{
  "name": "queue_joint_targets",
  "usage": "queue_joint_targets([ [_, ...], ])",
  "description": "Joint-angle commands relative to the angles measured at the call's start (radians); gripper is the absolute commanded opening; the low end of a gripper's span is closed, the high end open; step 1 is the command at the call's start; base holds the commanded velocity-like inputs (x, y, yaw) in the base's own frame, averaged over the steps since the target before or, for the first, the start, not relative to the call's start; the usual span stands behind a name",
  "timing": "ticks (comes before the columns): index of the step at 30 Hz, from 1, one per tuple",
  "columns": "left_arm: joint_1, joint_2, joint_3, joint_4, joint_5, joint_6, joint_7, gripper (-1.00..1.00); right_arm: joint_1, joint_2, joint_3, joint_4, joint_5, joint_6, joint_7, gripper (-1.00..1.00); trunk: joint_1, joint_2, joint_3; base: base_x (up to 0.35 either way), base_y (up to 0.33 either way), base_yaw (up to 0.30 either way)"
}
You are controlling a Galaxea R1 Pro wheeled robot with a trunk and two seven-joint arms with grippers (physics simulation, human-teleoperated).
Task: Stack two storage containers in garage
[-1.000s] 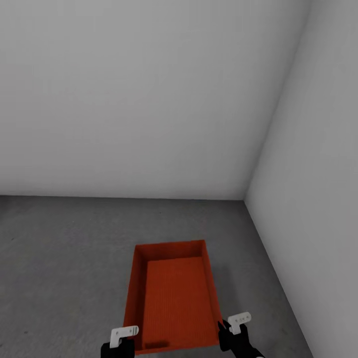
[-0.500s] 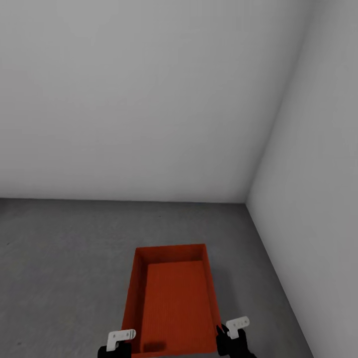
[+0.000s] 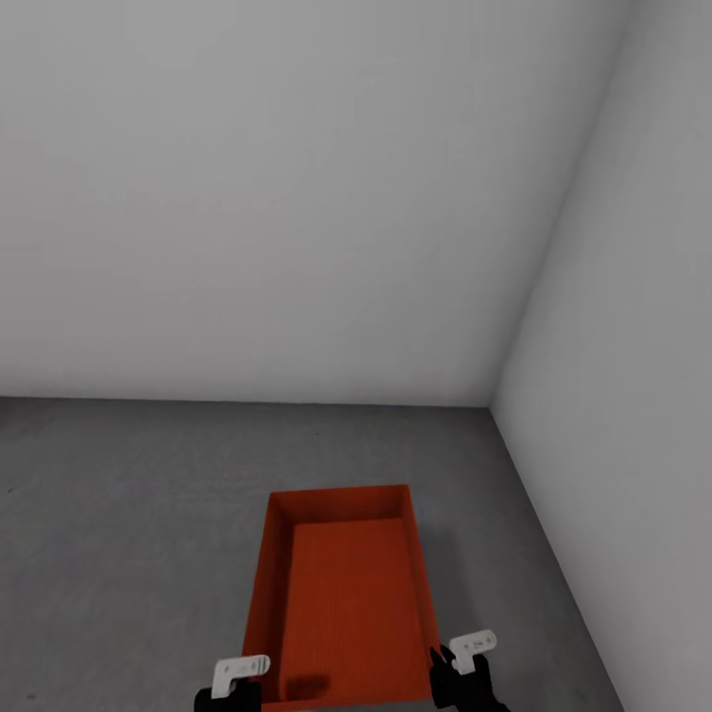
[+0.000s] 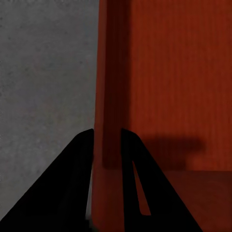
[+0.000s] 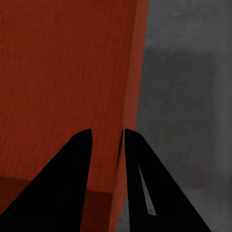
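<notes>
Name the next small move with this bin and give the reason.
Probably keep both end effectors closed and go on carrying the bin: the storage container seems to be still above the concrete floor, short of the wall corner, with the left end effector and right end effector each pinching a side wall.

You had the container (image 3: 341, 593) held above the floor (image 3: 119, 514), near the corner where the back wall (image 3: 277, 198) met the right wall (image 3: 643, 415). Your left gripper (image 4: 106, 140) straddled its left wall near the near end, and your right gripper (image 5: 107, 140) straddled its right wall likewise.
</notes>
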Motion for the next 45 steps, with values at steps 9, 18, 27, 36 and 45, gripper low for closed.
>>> queue_joint_targets([
  [9,0.0,-0.026,0.028,0.003,0.011,0.0,-0.006,-1.0,-0.001,0.049,-0.007,-0.048,-0.01,-0.018,0.014,-1.0,0.0,-0.001,-0.001,0.293,0.0,0.0],
  [18,0.0,-0.026,0.029,0.003,0.011,0.0,-0.006,-1.0,-0.001,0.049,-0.007,-0.048,-0.01,-0.018,0.015,-1.0,0.0,-0.001,-0.001,0.327,0.0,0.0],
  [27,0.0,-0.026,0.029,0.003,0.011,0.0,-0.006,-1.0,-0.001,0.049,-0.007,-0.048,-0.01,-0.018,0.016,-1.0,0.0,-0.001,-0.001,0.327,0.0,0.0],
  [36,0.0,-0.026,0.029,0.003,0.011,0.0,-0.006,-1.0,-0.001,0.049,-0.007,-0.048,-0.01,-0.018,0.016,-1.0,0.0,-0.001,-0.001,0.327,0.0,0.0],
  [45,0.0,-0.026,0.029,0.003,0.011,-0.002,-0.006,-1.0,-0.001,0.049,-0.007,-0.048,-0.01,-0.018,0.016,-1.0,0.0,-0.001,-0.001,0.225,0.0,0.0],
])
